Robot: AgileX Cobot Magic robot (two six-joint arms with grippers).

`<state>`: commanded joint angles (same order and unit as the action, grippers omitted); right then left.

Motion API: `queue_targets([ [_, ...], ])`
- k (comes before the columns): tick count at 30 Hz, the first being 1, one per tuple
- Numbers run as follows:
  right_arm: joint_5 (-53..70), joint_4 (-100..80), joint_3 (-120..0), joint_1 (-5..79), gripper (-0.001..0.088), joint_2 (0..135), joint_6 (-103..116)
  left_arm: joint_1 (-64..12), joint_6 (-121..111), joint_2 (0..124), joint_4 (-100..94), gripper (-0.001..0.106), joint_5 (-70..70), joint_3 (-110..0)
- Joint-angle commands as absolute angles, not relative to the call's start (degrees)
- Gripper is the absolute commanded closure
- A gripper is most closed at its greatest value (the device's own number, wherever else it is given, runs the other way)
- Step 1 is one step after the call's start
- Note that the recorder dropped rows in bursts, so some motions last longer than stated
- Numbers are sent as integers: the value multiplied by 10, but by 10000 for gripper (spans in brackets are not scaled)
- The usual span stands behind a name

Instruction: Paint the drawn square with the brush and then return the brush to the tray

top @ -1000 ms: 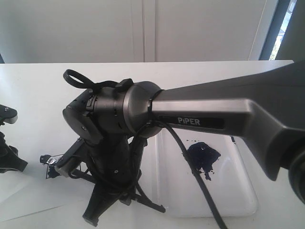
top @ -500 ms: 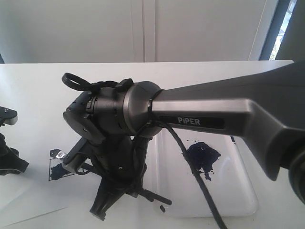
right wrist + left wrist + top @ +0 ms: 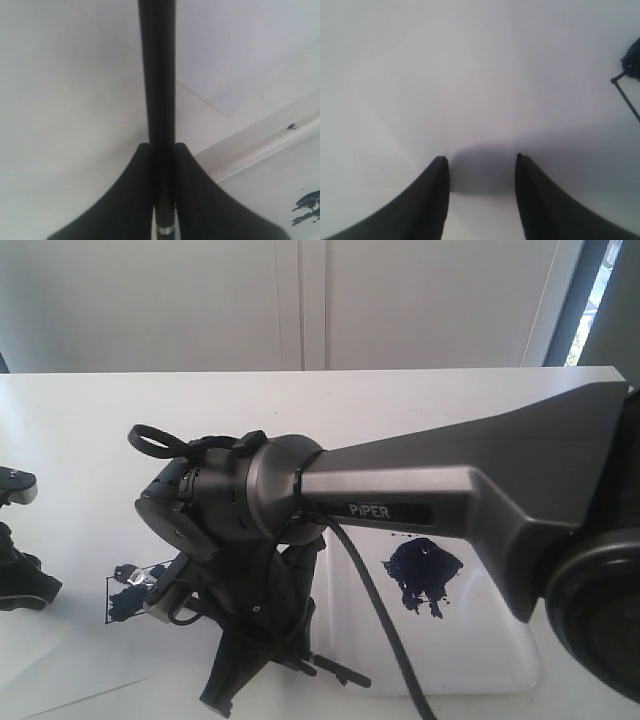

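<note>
My right gripper (image 3: 235, 660) reaches across to the left half of the table and is shut on the brush (image 3: 157, 75). The black handle runs out past the fingertips, its silver ferrule (image 3: 164, 230) sits close to the wrist, and the bristles are hidden. The handle's end (image 3: 342, 674) pokes out low beside the arm. The drawn square (image 3: 128, 592), smeared dark blue, shows just left of that gripper. The white tray (image 3: 500, 660) with its blue blotch (image 3: 421, 574) lies to the right; its rim (image 3: 250, 150) also shows. My left gripper (image 3: 480, 161) hangs open and empty over white surface.
A white paper sheet (image 3: 60, 670) carries the square, and its edge (image 3: 200, 95) crosses the right wrist view. The right arm's thick forearm (image 3: 450, 490) and cable (image 3: 375, 610) block much of the scene. A thin black line (image 3: 626, 99) and dark blot sit at the left wrist view's edge.
The right gripper has shifted right and slightly lower with the brush still in it. More blue paint now shows inside the square. The left gripper has stayed put.
</note>
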<state>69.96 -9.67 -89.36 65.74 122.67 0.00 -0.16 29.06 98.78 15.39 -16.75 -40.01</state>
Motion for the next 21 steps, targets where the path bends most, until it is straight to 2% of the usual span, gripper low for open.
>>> queue_targets([
  [21,700,-87,-894,662,868,1204,-3,-2,293,988,155,570,-157,-400],
])
